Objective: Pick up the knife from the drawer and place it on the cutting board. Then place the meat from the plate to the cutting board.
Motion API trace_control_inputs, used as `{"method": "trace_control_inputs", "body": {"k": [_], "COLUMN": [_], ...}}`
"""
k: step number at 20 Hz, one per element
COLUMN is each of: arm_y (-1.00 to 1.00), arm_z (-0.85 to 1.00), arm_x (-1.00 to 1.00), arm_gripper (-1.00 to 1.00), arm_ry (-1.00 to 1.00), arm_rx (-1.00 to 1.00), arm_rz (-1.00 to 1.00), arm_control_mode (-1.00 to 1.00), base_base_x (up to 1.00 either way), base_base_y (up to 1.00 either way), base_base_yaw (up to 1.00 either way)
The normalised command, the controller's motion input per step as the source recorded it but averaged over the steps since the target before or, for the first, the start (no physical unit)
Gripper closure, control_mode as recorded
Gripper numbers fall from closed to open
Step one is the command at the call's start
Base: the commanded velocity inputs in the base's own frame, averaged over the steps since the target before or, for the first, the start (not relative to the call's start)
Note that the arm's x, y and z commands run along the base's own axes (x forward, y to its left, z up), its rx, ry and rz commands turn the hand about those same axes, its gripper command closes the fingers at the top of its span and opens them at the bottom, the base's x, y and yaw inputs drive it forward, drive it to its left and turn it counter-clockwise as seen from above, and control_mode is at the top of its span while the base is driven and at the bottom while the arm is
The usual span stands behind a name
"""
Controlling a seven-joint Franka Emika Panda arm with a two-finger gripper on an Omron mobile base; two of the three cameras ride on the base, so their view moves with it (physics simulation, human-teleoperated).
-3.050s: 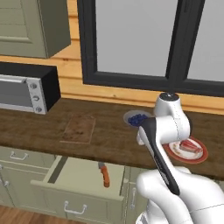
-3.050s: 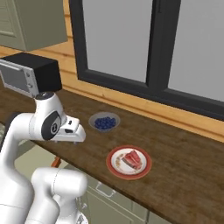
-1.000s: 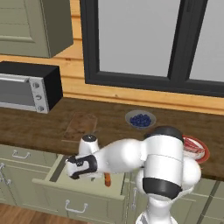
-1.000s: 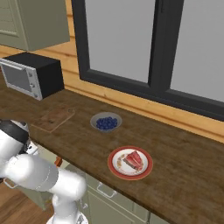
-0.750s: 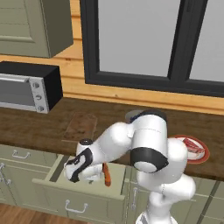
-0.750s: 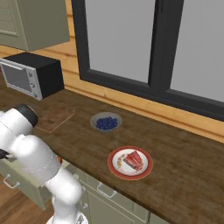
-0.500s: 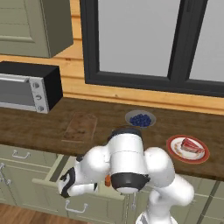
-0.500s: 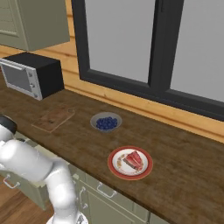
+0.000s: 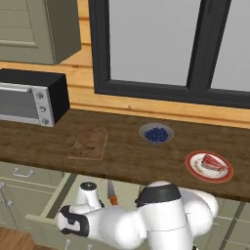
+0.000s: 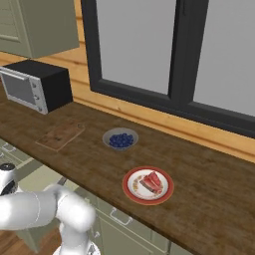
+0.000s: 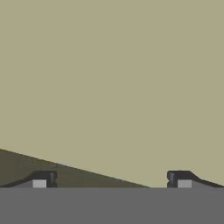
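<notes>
The drawer point(image 9: 54, 201) stands pulled out under the counter at lower left. Inside it lies the knife point(image 9: 113, 193), grey blade pointing back and orange-red handle toward the front. My arm bends low into the drawer, its wrist point(image 9: 73, 223) left of the knife and apart from it. In the hand view my gripper point(image 11: 111, 179) is open, fingertips point(image 11: 43, 178) wide apart, nothing between them, facing a flat olive surface. The cutting board point(image 9: 89, 143) point(image 10: 60, 134) lies bare on the counter. The meat point(image 9: 213, 161) point(image 10: 151, 182) rests on the plate point(image 9: 195, 170) point(image 10: 130, 193).
A grey bowl of blue berries point(image 9: 156, 133) point(image 10: 120, 139) sits between board and plate. A black toaster oven point(image 9: 29, 96) point(image 10: 37, 84) stands at the counter's left end. Window frame and wood wall run behind; an olive wall cabinet point(image 9: 39, 24) hangs above.
The arm has moved toward the front as the drawer slid further open, and sunk lower over the last half second. The jaws stayed open. The knife has shifted toward the front with the drawer; meat and board have not moved.
</notes>
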Motion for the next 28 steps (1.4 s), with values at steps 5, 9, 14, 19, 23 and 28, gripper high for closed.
{"method": "trace_control_inputs", "body": {"k": [5,9,14,19,23,28], "arm_y": [0.96,0.27,-0.66,-1.0,-0.98,-0.43], "arm_z": [0.84,1.0,1.0,1.0,0.65,0.03], "arm_x": [-1.0,-0.55,-0.09,0.0,0.0,0.08], "arm_gripper": [-1.0,-1.0,-1.0,-1.0,-1.0,-1.0], "arm_ry": [0.19,-0.08,-0.31,-0.14,-0.05,0.03], "arm_rx": [0.03,-0.02,-0.05,-0.02,-0.1,-0.14], "arm_rz": [0.0,-0.02,-0.04,-0.02,0.0,0.0], "arm_control_mode": [-1.0,-1.0,-1.0,-1.0,-1.0,-1.0], "base_base_x": [0.0,0.0,0.0,0.0,0.0,0.0], "base_base_y": [0.0,0.0,0.0,0.0,0.0,0.0], "base_base_yaw": [0.0,0.0,0.0,0.0,0.0,0.0]}}
